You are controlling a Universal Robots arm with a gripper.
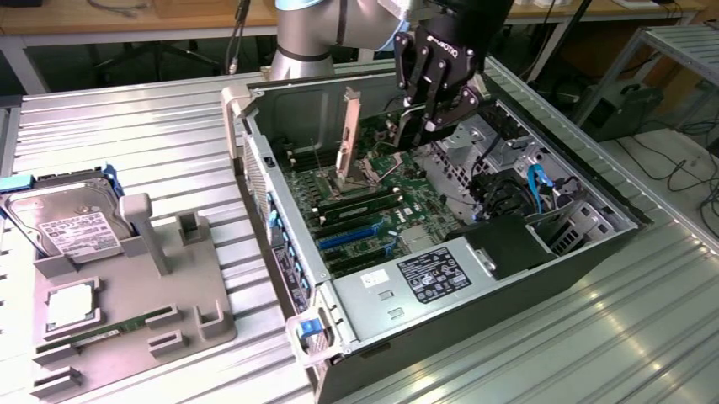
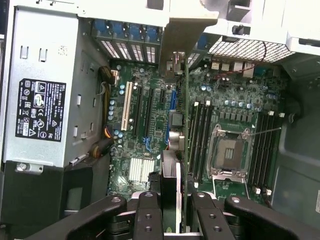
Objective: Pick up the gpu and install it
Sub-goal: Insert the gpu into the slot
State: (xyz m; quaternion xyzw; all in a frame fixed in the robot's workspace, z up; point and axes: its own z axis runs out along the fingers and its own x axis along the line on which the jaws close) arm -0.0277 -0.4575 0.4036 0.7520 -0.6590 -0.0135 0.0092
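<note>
inside the open computer case (image 1: 528, 252) lying on the ribbed metal surface (image 1: 146, 143), the gpu (image 1: 352, 135) is being held on edge by the gripper (image 1: 425, 126), above the green motherboard (image 1: 388, 215). the gripper is being kept partly closed, its fingers (image 2: 150, 215) pinching the thin card from both sides; in the wrist view the gpu (image 2: 172, 175) is being seen edge-on, running away from the fingers toward the rear wall of the case.

the pick-up step is judged to be done, and the install step is being carried out: the card is being carried over the board but is not yet seated, since it is being held clear above the row of slots. whether its lower edge is lined up with any one slot cannot be told.

the next move is judged to be calling for the card's connector edge being lined up squarely over a long expansion slot (image 2: 147, 112), its bracket being brought against the rear openings of the case, and a straight, even press downward without tilt.

the gpu is looking thin and flat, with a green circuit board, a dark face and a long pale metal bracket (image 1: 350, 114) standing upright at the end nearest the back of the case.

a hard drive (image 1: 62, 220) and other parts are being left on a grey holder (image 1: 124, 311) at the exterior view's left, well apart from the case.
</note>
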